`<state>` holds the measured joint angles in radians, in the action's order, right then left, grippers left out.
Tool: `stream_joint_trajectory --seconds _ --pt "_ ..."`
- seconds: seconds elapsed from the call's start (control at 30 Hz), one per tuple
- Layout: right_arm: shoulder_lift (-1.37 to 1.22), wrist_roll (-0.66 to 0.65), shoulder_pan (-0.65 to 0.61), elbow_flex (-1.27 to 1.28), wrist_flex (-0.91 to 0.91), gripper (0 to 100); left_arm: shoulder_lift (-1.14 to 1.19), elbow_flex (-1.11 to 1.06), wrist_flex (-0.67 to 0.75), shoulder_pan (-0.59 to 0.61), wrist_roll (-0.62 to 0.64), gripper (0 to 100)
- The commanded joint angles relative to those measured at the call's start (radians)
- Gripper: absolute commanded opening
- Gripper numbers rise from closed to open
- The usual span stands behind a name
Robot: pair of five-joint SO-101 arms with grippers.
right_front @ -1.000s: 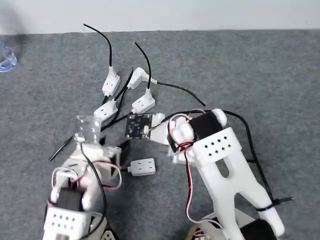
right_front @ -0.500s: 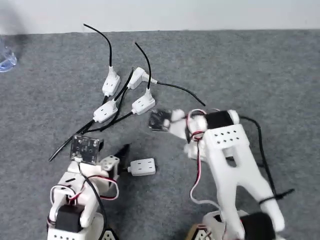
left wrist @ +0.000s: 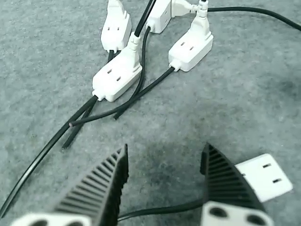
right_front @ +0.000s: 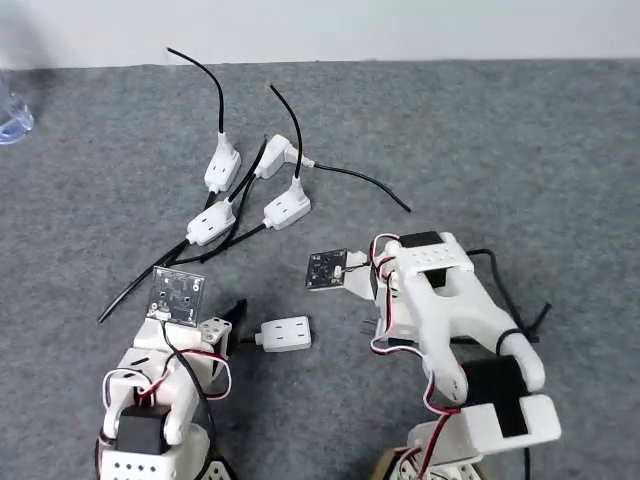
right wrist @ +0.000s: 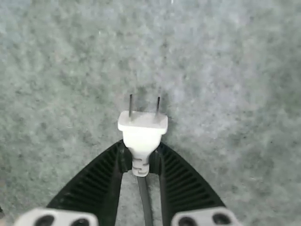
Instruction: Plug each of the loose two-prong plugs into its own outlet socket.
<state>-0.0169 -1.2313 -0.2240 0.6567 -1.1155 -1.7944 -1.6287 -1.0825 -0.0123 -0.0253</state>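
Note:
In the right wrist view my right gripper [right wrist: 141, 149] is shut on a white two-prong plug [right wrist: 142, 127]. Its prongs point away over bare grey carpet and its black cord runs back between the fingers. A loose white outlet socket [right_front: 285, 333] lies between the two arms, and it also sits beside one finger [left wrist: 225, 183] of my left gripper [left wrist: 165, 150]. That gripper is open and low over the carpet with nothing in it. A thin black cord [left wrist: 160, 209] runs under it toward the loose socket [left wrist: 263, 176].
Farther back lies a cluster of several white sockets [right_front: 212, 222] with plugs and black cords [right_front: 350, 177] crossing each other, also seen in the left wrist view [left wrist: 117, 77]. A clear object [right_front: 12, 118] sits at the far left edge. The right arm [right_front: 440, 300] is folded near the front.
The right arm has drawn back from the socket cluster toward the front and folded down. The left arm has also pulled back a little from the cluster.

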Motion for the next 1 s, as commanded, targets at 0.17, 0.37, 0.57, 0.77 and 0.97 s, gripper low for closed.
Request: stream_joint_trajectory --seconds 0.17,0.37,0.57,0.77,0.97 --pt "-0.002 0.025 -0.022 -0.052 0.005 14.3 -0.003 -0.004 0.028 -0.003 -0.011 23" --pt "-0.001 0.074 -0.082 -0.054 -0.002 14.6 -0.003 -0.004 0.026 -0.003 -0.011 23" --pt "0.030 0.114 -0.124 -0.069 0.001 14.7 -0.003 -0.005 0.025 -0.002 -0.012 23" --pt "0.024 0.117 -0.122 -0.064 0.005 14.7 -0.003 -0.010 0.025 -0.002 -0.038 23" --pt "0.027 0.118 -0.124 -0.068 0.004 14.8 -0.003 -0.010 0.025 -0.002 -0.038 23"
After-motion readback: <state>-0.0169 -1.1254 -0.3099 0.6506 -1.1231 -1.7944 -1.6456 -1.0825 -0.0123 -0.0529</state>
